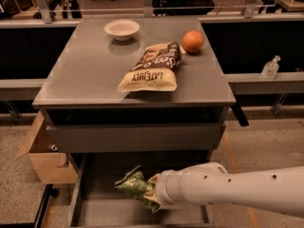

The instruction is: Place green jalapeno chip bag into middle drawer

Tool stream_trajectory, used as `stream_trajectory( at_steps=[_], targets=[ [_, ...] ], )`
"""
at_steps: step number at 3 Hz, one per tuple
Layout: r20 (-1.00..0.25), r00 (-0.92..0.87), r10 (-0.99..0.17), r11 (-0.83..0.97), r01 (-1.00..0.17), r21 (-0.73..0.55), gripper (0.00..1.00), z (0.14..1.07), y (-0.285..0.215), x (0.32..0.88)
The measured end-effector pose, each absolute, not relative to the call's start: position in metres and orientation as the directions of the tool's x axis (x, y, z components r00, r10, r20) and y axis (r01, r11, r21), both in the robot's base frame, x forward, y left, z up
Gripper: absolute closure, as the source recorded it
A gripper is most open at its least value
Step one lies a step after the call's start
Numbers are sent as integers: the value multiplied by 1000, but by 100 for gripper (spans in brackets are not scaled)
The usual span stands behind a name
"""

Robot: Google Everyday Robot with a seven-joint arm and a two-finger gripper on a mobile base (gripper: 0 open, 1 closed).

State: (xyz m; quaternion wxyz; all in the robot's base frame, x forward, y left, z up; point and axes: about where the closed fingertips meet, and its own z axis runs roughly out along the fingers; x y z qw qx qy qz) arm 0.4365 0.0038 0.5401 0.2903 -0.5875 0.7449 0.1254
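The green jalapeno chip bag (133,185) is a small crinkly green foil bag over the open middle drawer (97,213), a shallow gray drawer pulled out below the cabinet top. My gripper (151,196) reaches in from the right on a white arm and is opening at the bag's right end, its fingers mostly hidden by the bag and wrist. The bag sits low over the drawer floor, left of centre.
The gray cabinet top (85,75) carries a larger tan-and-brown chip bag (152,68), an orange (192,41) and a white bowl (122,29). The upper drawer front (133,136) is just above the open drawer. A cardboard box (45,156) stands at the left.
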Motion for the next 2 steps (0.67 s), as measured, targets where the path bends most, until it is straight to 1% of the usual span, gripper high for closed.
stream_trajectory(
  at_steps=[1,2],
  targets=[
    [-580,-140,-803,277,-948,-154,5,540,4,436],
    [-586,-114,-802,278,-940,-198,0,560,-2,440]
  ],
)
